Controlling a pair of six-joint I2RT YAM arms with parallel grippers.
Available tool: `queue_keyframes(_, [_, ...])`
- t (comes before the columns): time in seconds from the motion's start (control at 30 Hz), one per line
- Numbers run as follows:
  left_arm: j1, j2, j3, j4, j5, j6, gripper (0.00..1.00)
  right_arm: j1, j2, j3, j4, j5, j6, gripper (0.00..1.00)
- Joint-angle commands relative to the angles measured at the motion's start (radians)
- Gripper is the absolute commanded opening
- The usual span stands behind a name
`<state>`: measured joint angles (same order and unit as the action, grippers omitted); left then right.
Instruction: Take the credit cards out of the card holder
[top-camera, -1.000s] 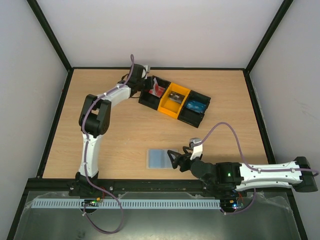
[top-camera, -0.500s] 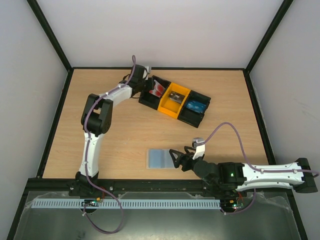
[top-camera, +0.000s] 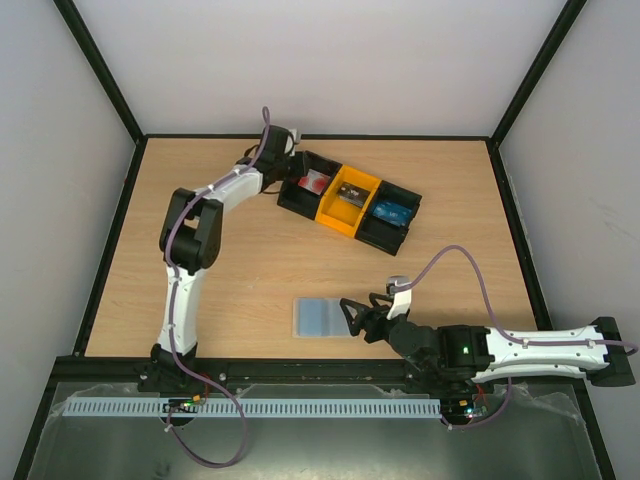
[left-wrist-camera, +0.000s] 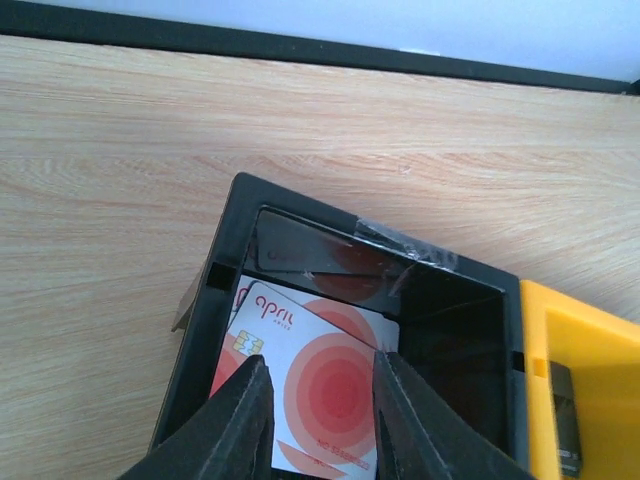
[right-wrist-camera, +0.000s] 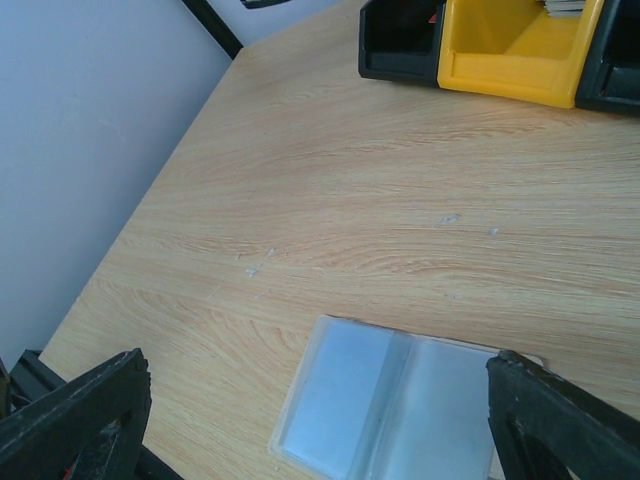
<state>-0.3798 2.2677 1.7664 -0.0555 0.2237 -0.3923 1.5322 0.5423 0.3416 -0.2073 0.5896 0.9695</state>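
Observation:
A white and red credit card (left-wrist-camera: 300, 330) (top-camera: 318, 181) lies flat in the left black compartment of the tray, and the edge of another red card shows under it. My left gripper (left-wrist-camera: 320, 365) (top-camera: 295, 178) hangs right over it, its jaws parted, and neither fingertip presses the card. The card holder (top-camera: 322, 317) (right-wrist-camera: 400, 410), a pale translucent sleeve, lies flat on the table near the front. My right gripper (top-camera: 348, 320) (right-wrist-camera: 315, 362) stands wide open at the holder's right edge, one fingertip (right-wrist-camera: 540, 410) over its corner.
The black and yellow three-compartment tray (top-camera: 352, 233) (left-wrist-camera: 215, 290) (right-wrist-camera: 500, 75) sits at the back of the table. Its yellow middle bin holds a dark item and its right bin a blue one (top-camera: 391, 211). Black frame rails border the table.
My left gripper's jaws have spread. The red card that stood tilted between them now lies flat in the compartment. The right gripper has crept slightly away from the holder.

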Motion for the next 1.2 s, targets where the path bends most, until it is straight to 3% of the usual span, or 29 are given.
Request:
queue_keyframes(0.0, [-0.004,-0.103,0.016,-0.034,-0.013,-0.018,0.32,0.008,-0.018,-0.020,-0.006,0.036,0.046,0.89])
queue_keyframes(0.17, [-0.008,-0.210,-0.064,-0.040,0.006,-0.029,0.36,0.008,-0.039,-0.026,-0.034,0.064,0.120,0.89])
queue_keyframes(0.43, [-0.010,-0.516,-0.343,-0.044,0.044,-0.126,0.45,0.008,-0.040,-0.026,-0.072,0.063,0.230,0.85])
queue_keyframes(0.63, [-0.025,-0.781,-0.661,0.007,0.116,-0.172,0.49,0.006,-0.021,-0.062,-0.003,0.013,0.250,0.73])
queue_keyframes(0.87, [-0.086,-1.007,-1.025,0.050,0.237,-0.233,0.52,0.006,0.074,-0.074,0.081,-0.028,0.236,0.53])
queue_keyframes(1.17, [-0.191,-1.203,-1.335,0.188,0.315,-0.377,0.52,0.006,0.299,0.003,0.126,-0.011,0.244,0.37])
